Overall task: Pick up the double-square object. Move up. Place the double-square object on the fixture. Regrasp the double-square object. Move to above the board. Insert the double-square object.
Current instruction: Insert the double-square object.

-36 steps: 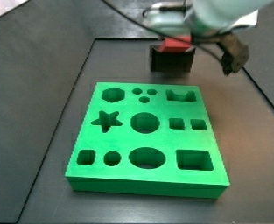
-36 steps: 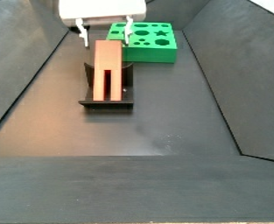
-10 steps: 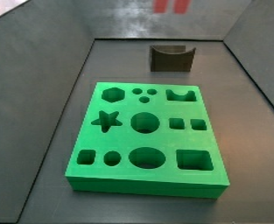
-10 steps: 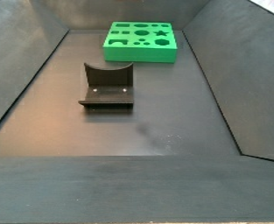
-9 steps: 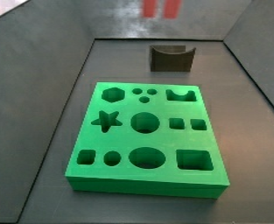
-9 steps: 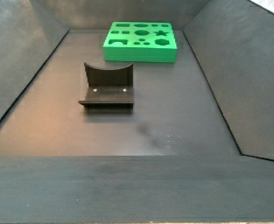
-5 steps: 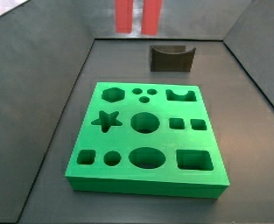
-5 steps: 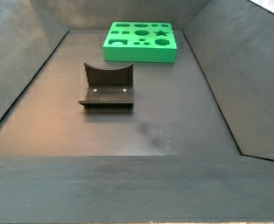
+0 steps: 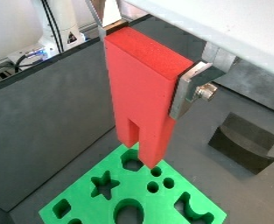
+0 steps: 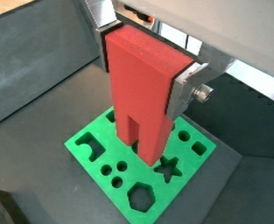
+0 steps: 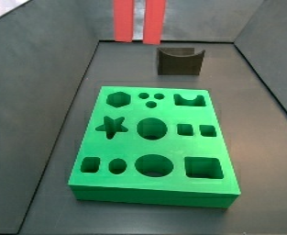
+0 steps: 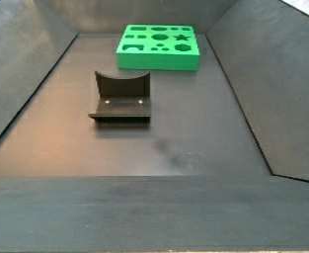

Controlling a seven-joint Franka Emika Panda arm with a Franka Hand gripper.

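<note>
The hand is closed on the double-square object and holds it upright in the air, with the slot end and its two prongs pointing down. In both wrist views a silver finger presses on one side of the red piece; the finger on the opposite side is also visible. The piece hangs over the board, clearly above it and not touching. The prongs seem to be above the part with the small holes, but I cannot tell which hole exactly. In a side view only the lower part of the red piece shows at the top edge. The fixture stands empty on the dark desk, apart from the board.
</note>
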